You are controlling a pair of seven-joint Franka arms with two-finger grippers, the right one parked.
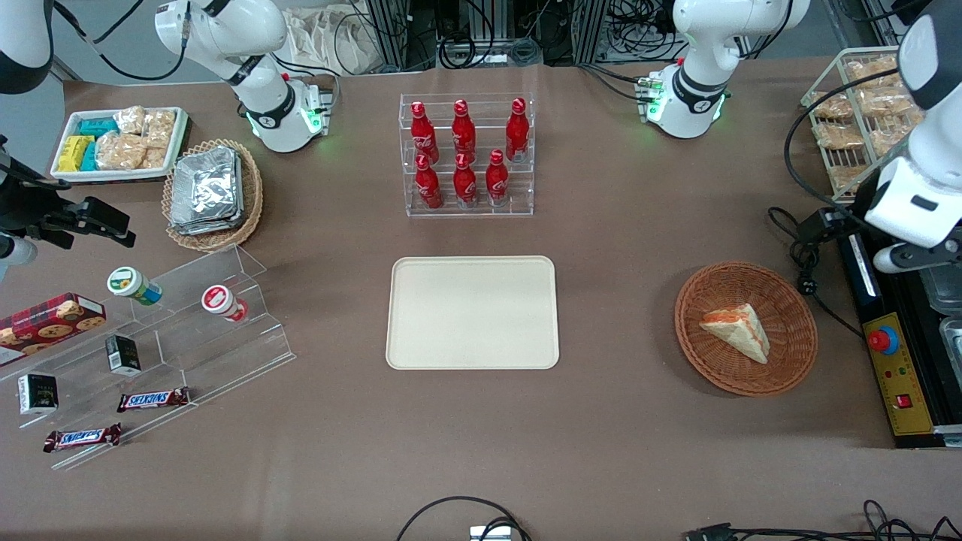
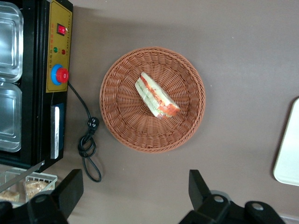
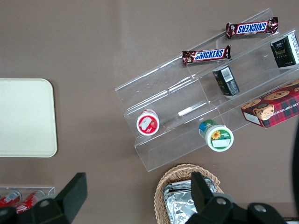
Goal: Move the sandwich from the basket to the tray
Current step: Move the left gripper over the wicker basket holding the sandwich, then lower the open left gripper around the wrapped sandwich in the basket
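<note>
With the sandwich [image 2: 156, 95] untouched in the basket [image 2: 117, 79], the open, empty hand [image 2: 135, 193] hovers high above the bench, so the reach is just beginning; next it must descend and close on the wedge.

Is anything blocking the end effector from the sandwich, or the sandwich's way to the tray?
Nothing visible. The open end effector hangs above the basket; the sandwich lies uncovered, and bare table separates it from the tray.

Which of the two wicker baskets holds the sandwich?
The orange-brown basket holding the sandwich, below the open gripper; the paler basket holds foil packs.
</note>
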